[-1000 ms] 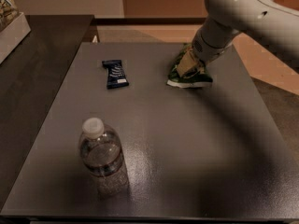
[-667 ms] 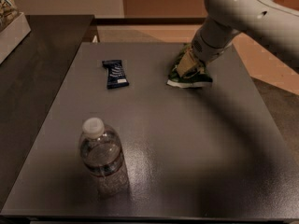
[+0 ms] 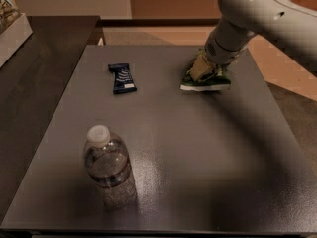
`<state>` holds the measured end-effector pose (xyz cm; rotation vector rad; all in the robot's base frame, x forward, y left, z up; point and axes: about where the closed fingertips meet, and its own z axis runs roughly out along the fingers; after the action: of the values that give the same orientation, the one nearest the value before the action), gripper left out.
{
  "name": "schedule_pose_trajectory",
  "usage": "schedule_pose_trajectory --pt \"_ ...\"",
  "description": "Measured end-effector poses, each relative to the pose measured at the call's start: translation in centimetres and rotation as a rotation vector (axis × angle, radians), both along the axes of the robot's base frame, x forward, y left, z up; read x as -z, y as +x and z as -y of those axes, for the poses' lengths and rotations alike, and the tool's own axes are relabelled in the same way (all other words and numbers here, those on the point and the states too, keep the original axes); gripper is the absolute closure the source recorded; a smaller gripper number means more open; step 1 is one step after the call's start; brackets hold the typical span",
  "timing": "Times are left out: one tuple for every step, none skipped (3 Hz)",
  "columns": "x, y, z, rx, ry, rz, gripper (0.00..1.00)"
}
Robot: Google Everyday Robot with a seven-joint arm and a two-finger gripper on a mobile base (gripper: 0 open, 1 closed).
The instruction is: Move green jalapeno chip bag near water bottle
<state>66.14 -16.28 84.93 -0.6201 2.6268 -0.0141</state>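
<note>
Resting on green jalapeno chip bag (image 3: 214,81) at far right of surface (image 3: 198,148): pincer (image 3: 201,69); its grip we cannot tell. Grasp step, we judge. Next: lift, carry toward water bottle (image 3: 108,165), near left.

Upper right of the frame: off-white arm (image 3: 257,14), tan gripper (image 3: 202,67) low against the green jalapeno chip bag (image 3: 212,82), mottled green with a white bottom edge. Upper left of centre: dark blue wrapper (image 3: 121,78) with white markings. Lower left: clear water bottle (image 3: 109,168), white cap, ribbed body. Underneath all: dark grey table (image 3: 208,152), faintly speckled sheen.
</note>
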Motion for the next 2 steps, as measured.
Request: schedule_pose_trajectory --pt "-0.08 -0.09 -0.02 0.004 0.008 -0.010 0.00" --pt "-0.08 -0.09 -0.02 0.004 0.008 -0.011 0.00"
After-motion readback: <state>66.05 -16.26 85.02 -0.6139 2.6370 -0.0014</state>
